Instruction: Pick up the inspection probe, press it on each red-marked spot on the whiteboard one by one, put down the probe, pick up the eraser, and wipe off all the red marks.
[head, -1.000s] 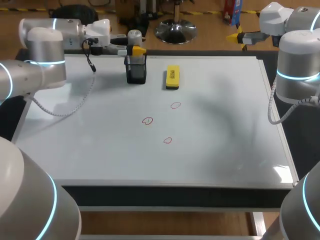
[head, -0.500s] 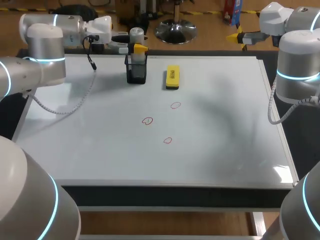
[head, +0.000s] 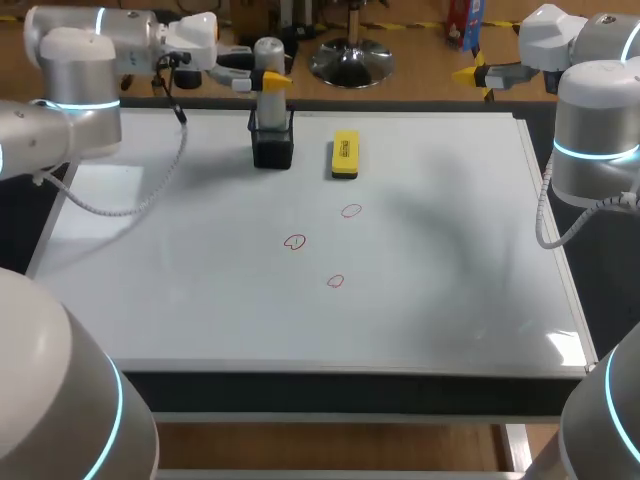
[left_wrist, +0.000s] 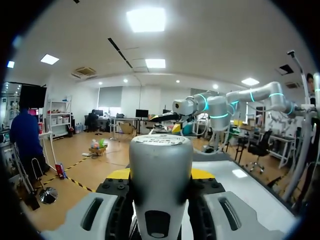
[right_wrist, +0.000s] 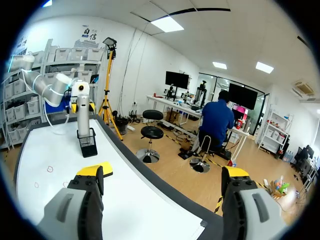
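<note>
One step is in hand, by my judgement: picking up the inspection probe (head: 269, 100). The grey cylinder stands upright at the desk's (head: 300, 385) far edge, left of the middle, with its lower end down in a black holder (head: 272, 148). The left gripper (head: 262, 78) is closed on its upper part from two sides. In the left wrist view the probe fills the space between the yellow tips, with both fingers against it.

Just beside the holder, towards the right edge, the yellow eraser (head: 345, 155) lies untouched. Nearer the middle of the whiteboard (head: 180, 290) that covers the desk sit three small red marks (head: 294, 242), set apart from one another and none of them pressed yet. The right gripper (head: 472, 72) hangs beyond the far right corner, fingers spread wide with nothing between them.

Next, the probe needs a straight lift until its lower end clears the holder's rim, since a sideways pull too soon could tip the holder. It then needs carrying to the closest mark, the one towards the eraser, and setting down squarely on it.
</note>
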